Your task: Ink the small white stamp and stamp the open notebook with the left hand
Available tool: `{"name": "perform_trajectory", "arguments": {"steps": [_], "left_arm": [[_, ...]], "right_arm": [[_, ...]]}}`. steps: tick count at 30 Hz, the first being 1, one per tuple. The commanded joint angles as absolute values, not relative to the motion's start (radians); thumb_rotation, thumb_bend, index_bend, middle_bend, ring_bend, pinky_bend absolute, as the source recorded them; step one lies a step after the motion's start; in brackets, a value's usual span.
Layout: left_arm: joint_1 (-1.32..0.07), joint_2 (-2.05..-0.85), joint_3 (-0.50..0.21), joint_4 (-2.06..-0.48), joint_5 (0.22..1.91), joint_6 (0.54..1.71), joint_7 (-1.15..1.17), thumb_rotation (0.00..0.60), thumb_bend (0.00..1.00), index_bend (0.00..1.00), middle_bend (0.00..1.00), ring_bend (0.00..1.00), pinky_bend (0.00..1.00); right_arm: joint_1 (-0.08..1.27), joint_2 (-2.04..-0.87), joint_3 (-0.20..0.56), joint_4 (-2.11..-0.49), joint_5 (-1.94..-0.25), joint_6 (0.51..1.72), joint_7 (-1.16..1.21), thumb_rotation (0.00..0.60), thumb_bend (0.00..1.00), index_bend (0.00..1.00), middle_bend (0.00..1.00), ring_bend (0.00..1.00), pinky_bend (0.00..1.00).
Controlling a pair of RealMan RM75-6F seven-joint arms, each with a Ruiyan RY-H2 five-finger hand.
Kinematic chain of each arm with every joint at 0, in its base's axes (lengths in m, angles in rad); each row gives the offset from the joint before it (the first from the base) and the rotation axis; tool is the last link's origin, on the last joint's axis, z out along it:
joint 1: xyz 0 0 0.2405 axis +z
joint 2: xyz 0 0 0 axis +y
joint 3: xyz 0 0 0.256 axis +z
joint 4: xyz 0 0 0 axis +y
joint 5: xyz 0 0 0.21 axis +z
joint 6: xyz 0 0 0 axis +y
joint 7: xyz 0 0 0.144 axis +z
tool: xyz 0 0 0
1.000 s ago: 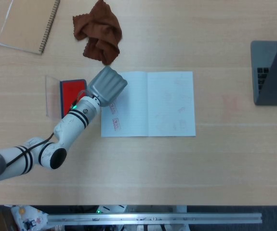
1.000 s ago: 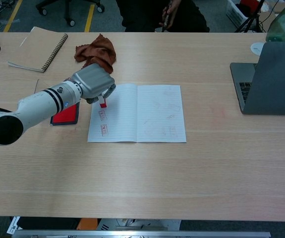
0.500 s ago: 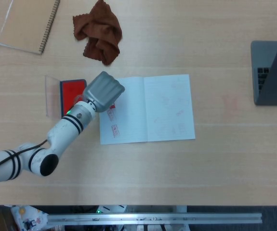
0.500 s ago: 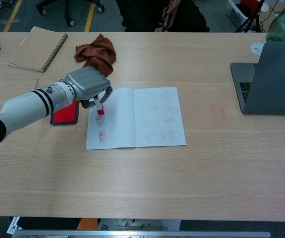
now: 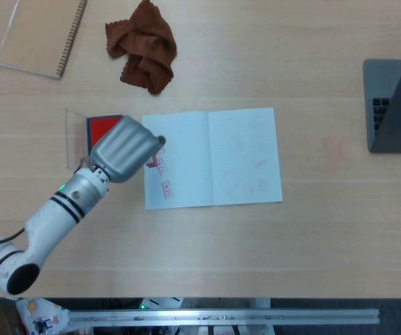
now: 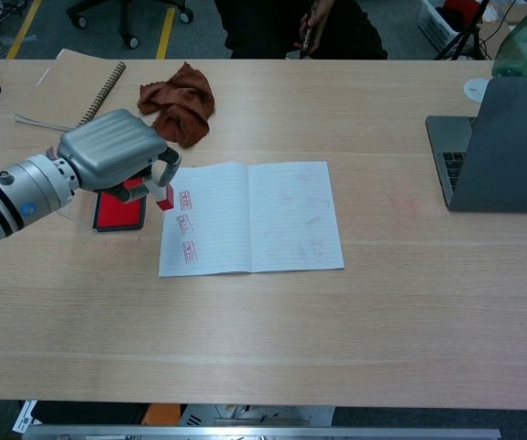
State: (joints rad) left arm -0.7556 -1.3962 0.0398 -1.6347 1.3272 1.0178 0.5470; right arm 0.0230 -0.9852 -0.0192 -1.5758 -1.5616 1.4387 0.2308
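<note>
My left hand (image 5: 125,148) (image 6: 116,154) hovers over the left edge of the open notebook (image 5: 214,157) (image 6: 254,220) and pinches the small white stamp (image 6: 165,196) (image 5: 151,162), red face pointing down, a little above the table. Three red stamp marks (image 6: 186,224) run down the left page. The red ink pad (image 5: 102,128) (image 6: 118,212) lies just left of the notebook, partly hidden by the hand. My right hand shows in neither view.
A brown cloth (image 5: 144,45) lies behind the notebook and a spiral notebook (image 5: 40,35) sits at the far left. The pad's clear lid (image 5: 74,143) lies beside the pad. A grey laptop (image 5: 395,105) stands at the right edge.
The left hand has lifted off the left page and moved left towards the ink pad, stamp still held. A third mark now shows at the top of the page. The notebook shifted slightly.
</note>
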Motion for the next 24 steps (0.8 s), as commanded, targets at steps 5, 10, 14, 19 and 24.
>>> {"name": "perform_trajectory", "arguments": {"steps": [5, 10, 14, 19, 24], "left_arm": [[-0.663, -1.368, 0.114, -1.67, 1.454, 1.135, 0.567, 0.6, 0.35, 0.61, 1.0, 1.0, 1.0], [-0.604, -1.368, 0.163, -1.638, 1.531, 1.188, 0.55, 0.6, 0.35, 0.61, 1.0, 1.0, 1.0], [-0.566, -1.384, 0.188, -1.594, 1.571, 1.211, 0.533, 0.6, 0.35, 0.6, 1.0, 1.0, 1.0], [-0.534, -1.419, 0.194, -1.525, 1.597, 1.218, 0.521, 0.6, 0.35, 0.59, 1.0, 1.0, 1.0], [-0.507, -1.446, 0.199, -1.465, 1.62, 1.221, 0.525, 0.6, 0.35, 0.57, 1.0, 1.0, 1.0]], "right_arm": [[0.029, -0.988, -0.02, -1.575, -1.569, 1.435, 0.235, 0.6, 0.35, 0.32, 0.38, 0.19, 0.26], [0.032, -0.988, -0.021, -1.574, -1.572, 1.435, 0.239, 0.6, 0.35, 0.32, 0.38, 0.19, 0.26], [0.032, -0.989, -0.024, -1.572, -1.576, 1.435, 0.241, 0.6, 0.35, 0.32, 0.38, 0.19, 0.26], [0.031, -0.989, -0.027, -1.571, -1.579, 1.439, 0.243, 0.6, 0.35, 0.32, 0.38, 0.19, 0.26], [0.026, -0.986, -0.028, -1.569, -1.576, 1.445, 0.247, 0.6, 0.35, 0.32, 0.38, 0.19, 0.26]]}}
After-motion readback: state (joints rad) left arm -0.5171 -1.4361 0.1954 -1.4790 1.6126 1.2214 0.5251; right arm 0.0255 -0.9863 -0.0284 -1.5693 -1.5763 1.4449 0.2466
